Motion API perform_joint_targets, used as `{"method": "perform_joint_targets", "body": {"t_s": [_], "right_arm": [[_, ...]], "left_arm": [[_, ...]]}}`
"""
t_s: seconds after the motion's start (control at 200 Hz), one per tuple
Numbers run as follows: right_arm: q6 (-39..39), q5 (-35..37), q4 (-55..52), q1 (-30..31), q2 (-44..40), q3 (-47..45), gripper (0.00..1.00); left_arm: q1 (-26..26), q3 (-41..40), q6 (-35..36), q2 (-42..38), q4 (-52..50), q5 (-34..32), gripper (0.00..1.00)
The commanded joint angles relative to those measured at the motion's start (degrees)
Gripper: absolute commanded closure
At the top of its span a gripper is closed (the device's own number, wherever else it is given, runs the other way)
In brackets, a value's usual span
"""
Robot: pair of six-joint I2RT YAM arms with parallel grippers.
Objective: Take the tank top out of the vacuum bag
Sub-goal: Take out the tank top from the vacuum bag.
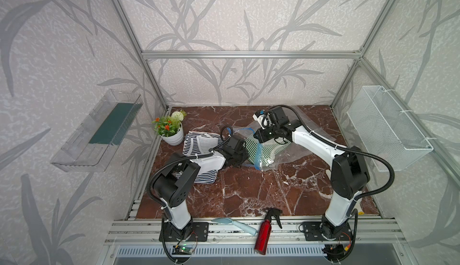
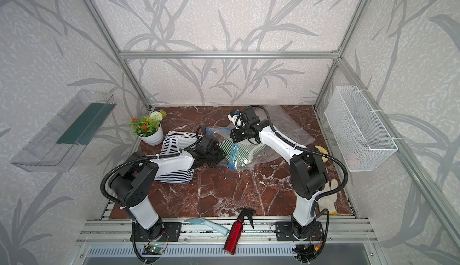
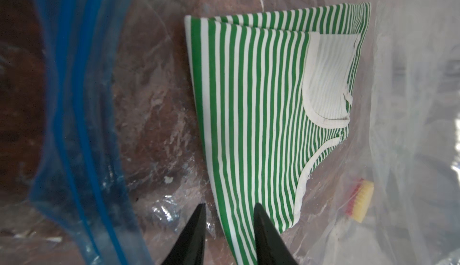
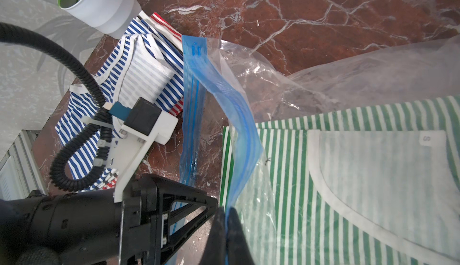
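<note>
Right wrist view: the right gripper (image 4: 225,217), at lower centre of frame, has its jaws pressed together on the blue zip strip (image 4: 240,117) of the vacuum bag (image 4: 336,77). The strip arches up off the table, lifting the upper film clear of the lower. Judged purpose: hold the mouth open.

Left wrist view: the left gripper (image 3: 229,209) is at bottom centre with its jaws apart. Its tips stand either side of the near edge of the tank top (image 3: 249,114); no pinch on the cloth yet. The tank top is green-and-white striped, folded flat, and inside the bag at frame centre. It is seen unclouded, so the gripper is probably past the mouth.

Top view: blue-striped clothes (image 1: 196,141) lie outside the bag, to its left, beside the plant pot (image 1: 173,138).

Next move, as judged: close on the hem and draw it out toward the strip.
</note>
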Motion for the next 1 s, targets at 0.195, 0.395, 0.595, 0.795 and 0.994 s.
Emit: {"method": "perform_joint_targets", "body": {"t_s": [0.195,0.395,0.595,0.795,0.994], "right_arm": [[-0.86,0.03,-1.70,0.24,-0.31,2.26,1.00],[-1.09,-0.11,-2.33,0.18,-0.12,2.61,1.00],[-1.21,-0.11,-2.56,0.25,0.04,2.79,1.00],[-1.48,0.14,-2.95,0.17,-0.36,2.80,1.00],[-1.44,0.11,-3.21,0.11,-0.40,2.88,1.00]], "left_arm": [[-0.18,2.62,-6.71,3.62,0.79,2.04,0.66],[-0.08,3.19,-8.01,6.17,3.82,3.53,0.66],[-0.04,5.01,-7.34,6.97,-0.19,3.59,0.67],[-0.12,6.05,-7.04,8.00,-1.25,3.92,0.79],[-0.02,7.47,-5.06,6.51,-3.37,2.85,1.00]]}}
